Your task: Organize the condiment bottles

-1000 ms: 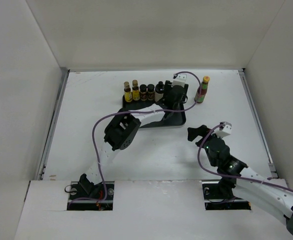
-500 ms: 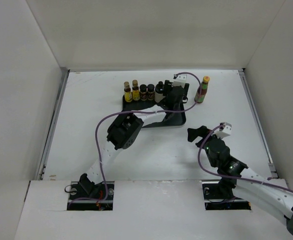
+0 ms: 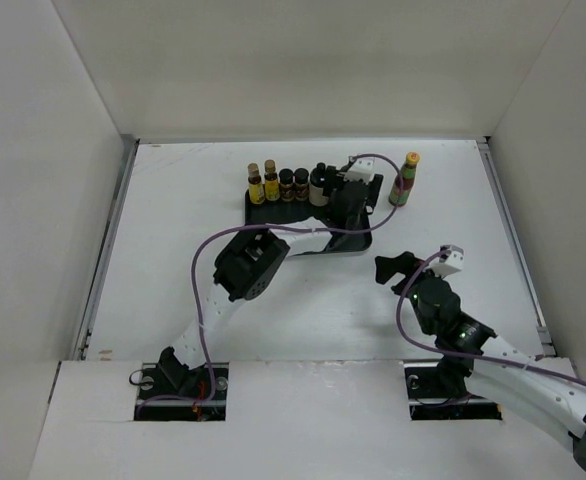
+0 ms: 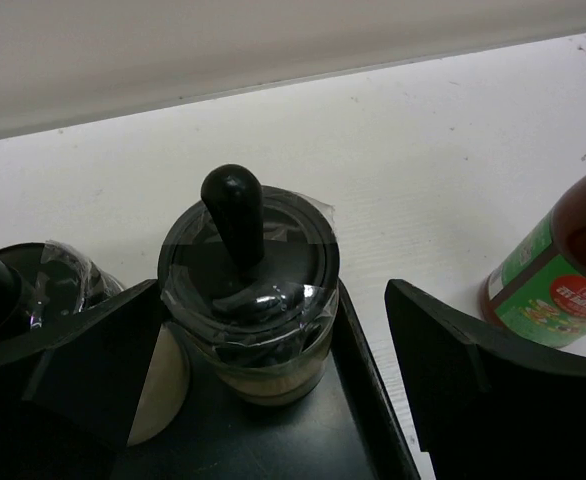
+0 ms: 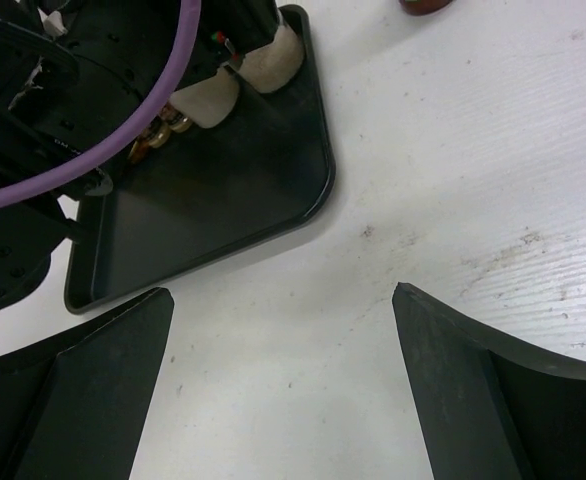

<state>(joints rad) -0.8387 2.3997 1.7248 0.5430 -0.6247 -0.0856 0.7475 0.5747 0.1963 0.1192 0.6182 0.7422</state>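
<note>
A black tray (image 3: 308,235) holds a back row of bottles: two yellow-labelled ones (image 3: 263,185), two dark jars (image 3: 294,184) and a white bottle with a black cap (image 3: 319,185). My left gripper (image 3: 341,200) is over the row's right end. In the left wrist view it is open (image 4: 273,400), with a second white, black-capped bottle (image 4: 248,290) standing on the tray between the spread fingers, untouched. The other white bottle (image 4: 33,290) is at its left. The red bottle with a green label (image 3: 404,180) stands on the table right of the tray (image 4: 563,270). My right gripper (image 3: 388,270) is open and empty.
White walls enclose the table on the left, back and right. The tray's near half (image 5: 213,200) is bare. In the right wrist view my open fingers (image 5: 453,380) hover over white table just off the tray's near right corner. A purple cable (image 3: 208,270) loops along the left arm.
My left gripper has opened wider over the tray's right end, and its elbow has swung a little. The right arm and the red bottle have not moved.
</note>
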